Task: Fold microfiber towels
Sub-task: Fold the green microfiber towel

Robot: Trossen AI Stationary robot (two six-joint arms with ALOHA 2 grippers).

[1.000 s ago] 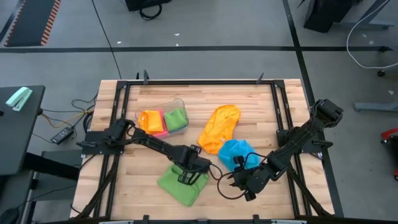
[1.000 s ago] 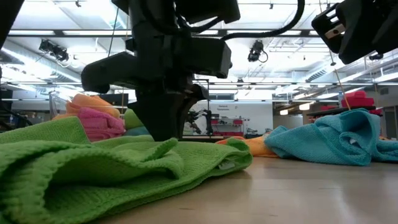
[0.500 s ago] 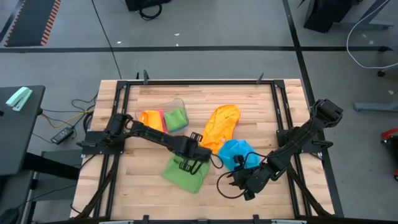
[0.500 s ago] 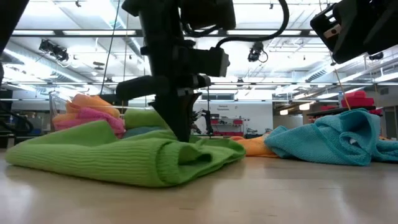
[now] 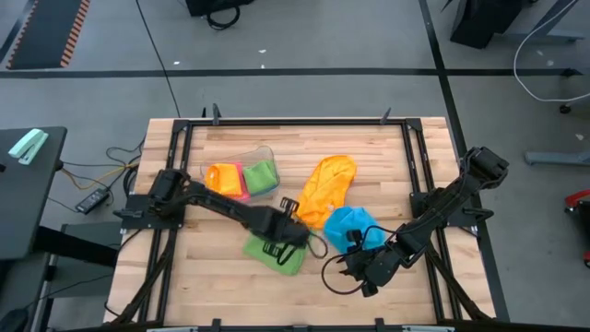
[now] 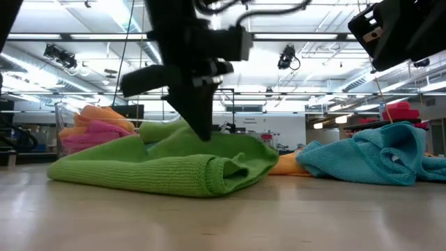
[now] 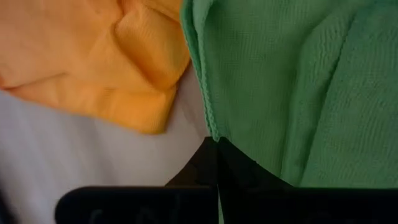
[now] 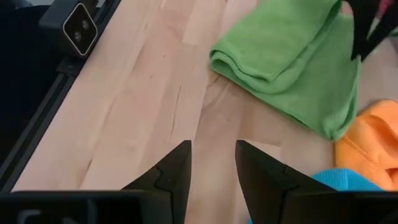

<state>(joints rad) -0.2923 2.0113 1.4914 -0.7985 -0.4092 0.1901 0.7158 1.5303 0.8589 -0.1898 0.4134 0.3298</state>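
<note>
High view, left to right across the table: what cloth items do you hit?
Clear tub holding folded cloths → green towel under the left end effector → orange towel → blue towel → right end effector at the near edge.

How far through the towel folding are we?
Done: folded orange, pink and green towels sit in the clear tub. In hand: the left gripper has its jaws shut on the edge of the green towel, which is doubled over on the table. Left: the orange towel and blue towel lie crumpled. The right gripper waits, jaws open and empty.
</note>
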